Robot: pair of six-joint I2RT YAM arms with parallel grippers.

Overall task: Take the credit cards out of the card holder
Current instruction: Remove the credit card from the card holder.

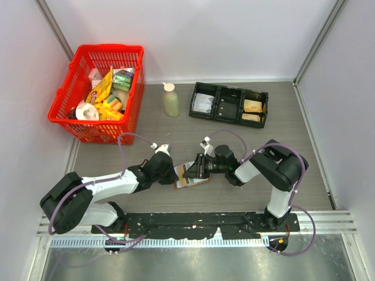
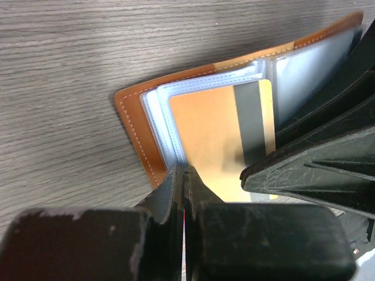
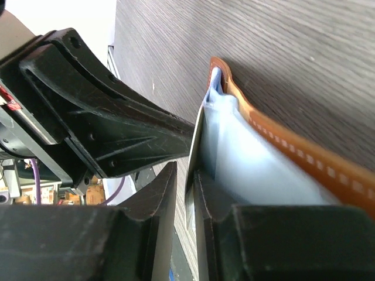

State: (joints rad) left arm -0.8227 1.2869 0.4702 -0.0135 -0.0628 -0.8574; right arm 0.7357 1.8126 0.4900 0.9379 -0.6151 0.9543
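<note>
— Where's holder (image 2: pixel 132 126)?
— Open on desk (image 2: pixel 58 58), between arms. Left pincer (image 2: pixel 183 174) pressed together at its near edge; right pincer (image 3: pixel 184 174) closing on sleeve.
— Tip?
— You pin holder down, slide card straight from sleeve (image 2: pixel 153 111), slow, flat.

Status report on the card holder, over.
Left gripper shut, tips at card holder edge. Right gripper closing on a sleeve leaf. Orange card not yet out. Nothing in the way.

The card holder (image 2: pixel 132 126) is orange-brown with a line of white stitches and pale blue-grey pockets. The credit card (image 2: pixel 205 129) is orange-yellow with a dark grey stripe. The bench (image 2: pixel 70 58) is grey with wood lines. The basket (image 1: pixel 96 132) is red.
</note>
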